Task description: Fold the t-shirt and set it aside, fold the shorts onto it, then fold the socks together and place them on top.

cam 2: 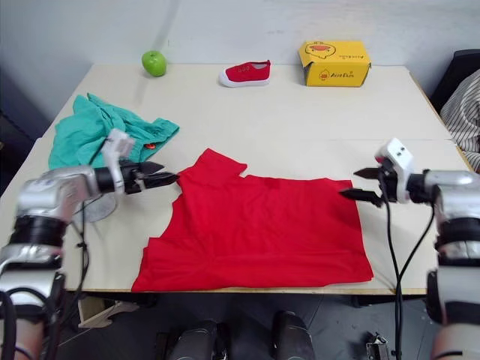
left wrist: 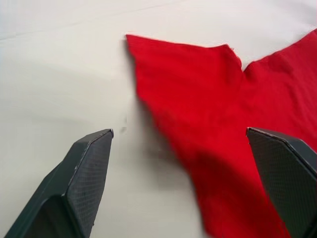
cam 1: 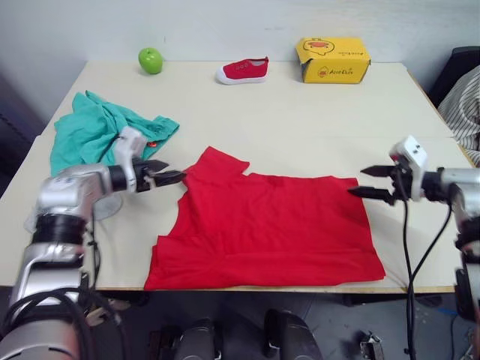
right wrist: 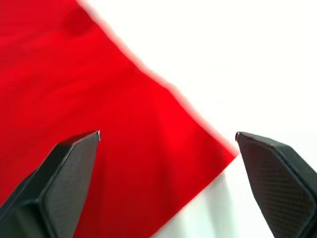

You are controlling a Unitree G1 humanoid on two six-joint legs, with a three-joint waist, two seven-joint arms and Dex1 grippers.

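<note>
Left eye view counts one t-shirt (cam 1: 270,229) spread flat at the table's (cam 1: 300,120) near edge, one shorts (cam 1: 94,131) heap at the far left, one apple (cam 1: 151,60), one shoe (cam 1: 243,70) and one box (cam 1: 332,59). Left gripper (cam 1: 171,172) hovers by the sleeve, right gripper (cam 1: 364,181) by the hem corner, both spread wide, empty. A striped cloth (cam 1: 466,109) is cut off at right.

The red t-shirt (cam 1: 270,229) is lying spread flat at the table's near edge; the teal-green shorts (cam 1: 94,131) are sitting crumpled far left.
</note>
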